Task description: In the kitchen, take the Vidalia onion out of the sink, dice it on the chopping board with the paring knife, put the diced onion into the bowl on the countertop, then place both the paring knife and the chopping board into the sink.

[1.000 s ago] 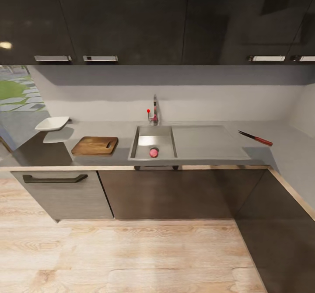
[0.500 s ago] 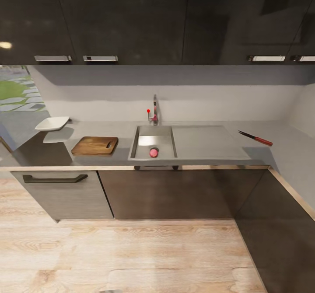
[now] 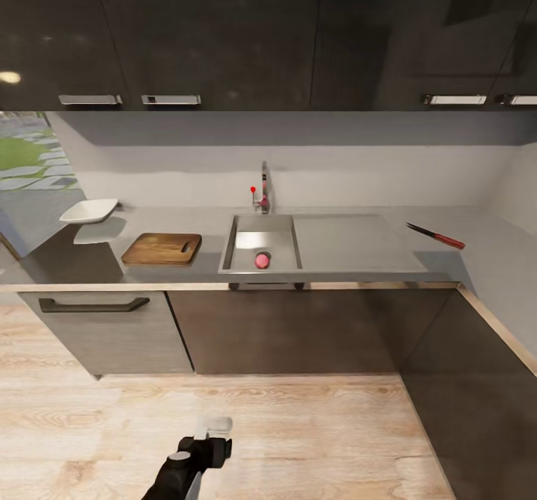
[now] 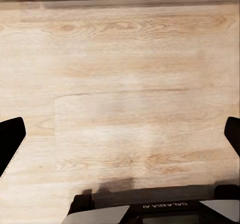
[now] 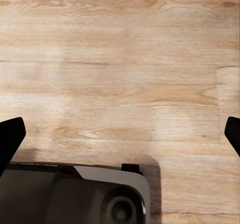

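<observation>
On the far left of the countertop (image 3: 343,250) sits the white bowl (image 3: 89,210), and just right of it, nearer the front edge, lies the chopping board (image 3: 162,248), bare. Right again is the sink (image 3: 262,224), with the Vidalia onion (image 3: 262,260) resting against its near wall below the tap (image 3: 262,186). Past the drainboard, well apart at the far right, the paring knife (image 3: 435,236) lies flat with its red handle toward the corner. What is new since half a second ago is the left gripper (image 3: 211,434), now rising into the head view low over the wooden floor (image 3: 313,433); nothing on the counter has shifted. In both wrist views the dark fingertips sit at opposite edges, so both pincers look spread wide and hold nothing. This looks like the arm lifting to reach for the onion; no step is done yet.
</observation>
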Robot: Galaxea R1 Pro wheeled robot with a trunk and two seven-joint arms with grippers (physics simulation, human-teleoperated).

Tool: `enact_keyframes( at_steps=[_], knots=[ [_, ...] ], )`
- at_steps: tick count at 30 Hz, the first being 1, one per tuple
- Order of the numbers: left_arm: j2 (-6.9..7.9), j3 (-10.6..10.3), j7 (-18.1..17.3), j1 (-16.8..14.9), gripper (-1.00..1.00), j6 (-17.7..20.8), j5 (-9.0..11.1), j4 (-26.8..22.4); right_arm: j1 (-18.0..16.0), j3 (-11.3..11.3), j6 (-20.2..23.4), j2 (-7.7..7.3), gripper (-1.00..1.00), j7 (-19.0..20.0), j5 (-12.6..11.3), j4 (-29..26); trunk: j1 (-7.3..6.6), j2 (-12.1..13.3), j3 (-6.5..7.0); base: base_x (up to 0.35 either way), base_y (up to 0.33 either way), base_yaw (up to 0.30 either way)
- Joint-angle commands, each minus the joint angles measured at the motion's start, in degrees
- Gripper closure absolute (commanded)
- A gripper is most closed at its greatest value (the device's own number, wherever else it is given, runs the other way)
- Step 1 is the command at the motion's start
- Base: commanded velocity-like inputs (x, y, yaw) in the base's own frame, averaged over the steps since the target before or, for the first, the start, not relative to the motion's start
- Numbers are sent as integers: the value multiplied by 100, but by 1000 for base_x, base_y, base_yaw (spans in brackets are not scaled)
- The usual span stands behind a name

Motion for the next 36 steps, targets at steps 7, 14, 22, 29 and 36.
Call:
enact_keyframes(
  at_steps=[7, 14, 22, 29, 36],
  knots=[
    [-26, -207, 30, -496, -100, 1237, 13, -880, 1, 32, -12, -12, -100, 14, -55, -8, 3, -11, -10, 0, 0, 0],
    [-68, -283, 36, -1293, -100, 1719, 16, -1069, -1, 29, -14, -20, -100, 6, -81, -15, 3, -11, -10, 0, 0, 0],
    [-81, -291, -3, -2544, -100, 3363, 37, -1111, 0, 27, -14, -21, -100, 5, -86, -15, 3, -11, -10, 0, 0, 0],
    [-120, -295, 3, -3007, -100, 3423, 60, -1158, 1, 31, -13, -15, -100, 5, -84, -9, 3, -11, -10, 0, 0, 0],
    [-147, -295, 8, -3742, -100, 3457, 98, -1090, 1, 34, -14, 18, -100, -61, -81, 33, 3, -11, -10, 0, 0, 0]
  ],
)
